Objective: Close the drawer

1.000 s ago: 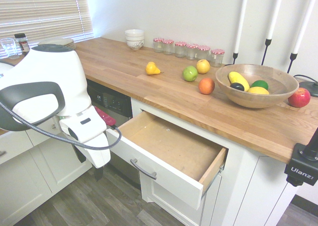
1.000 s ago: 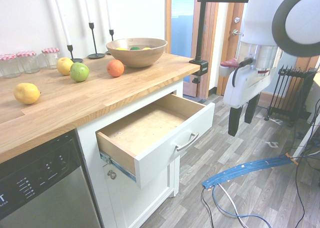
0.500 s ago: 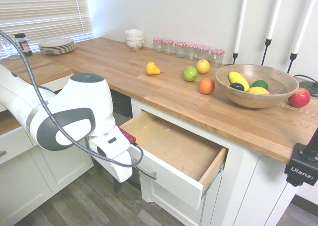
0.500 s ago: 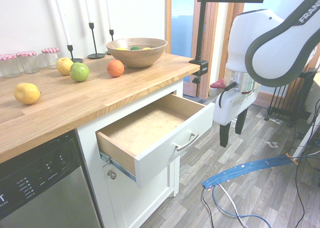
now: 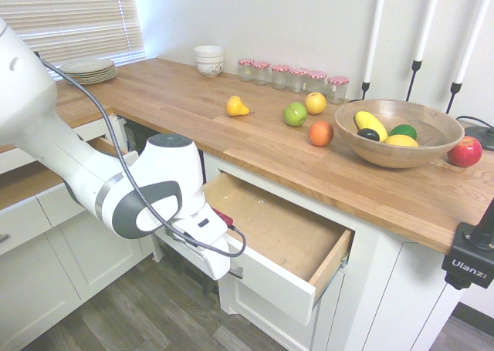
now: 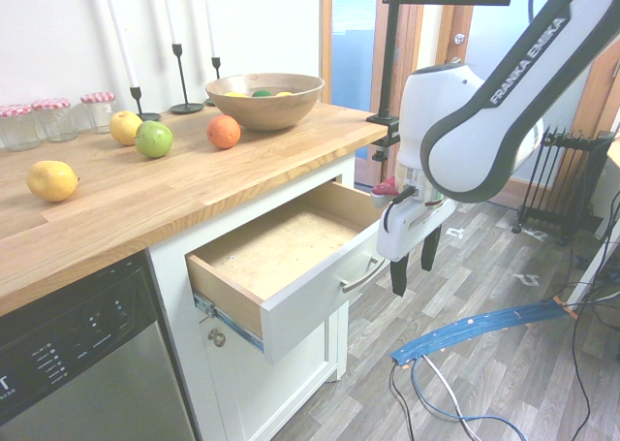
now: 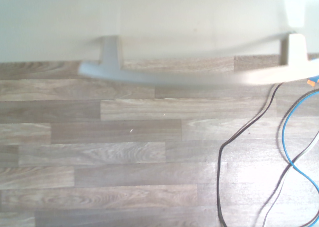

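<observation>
A white Franka arm lowers its gripper (image 6: pixel 412 269) in front of the open drawer (image 6: pixel 291 262), which stands pulled well out from under the wooden countertop (image 6: pixel 194 184), its light wood bottom bare and its white front facing the room. The two dark fingers (image 6: pixel 398 276) hang straight down and spread apart, holding nothing, just outside the drawer's front near its middle, at about 3 o'clock from the curved metal handle (image 6: pixel 361 275) in the second exterior view. The wrist view looks down on the handle (image 7: pixel 199 75) and the plank floor (image 7: pixel 124 157) below it. To shut the drawer well, the arm would likely do best to bring the fingers flat against the white front near the handle's middle, then push squarely toward the cabinet, so the drawer runs true on its slides and does not rack sideways; a push at one end could jam it. A second earlier the gripper hung higher and well out over the floor, toward 3 o'clock of the drawer; it has since dropped and closed in on the front. The drawer itself has not moved, nor has the fruit bowl (image 6: pixel 263 97).
</observation>
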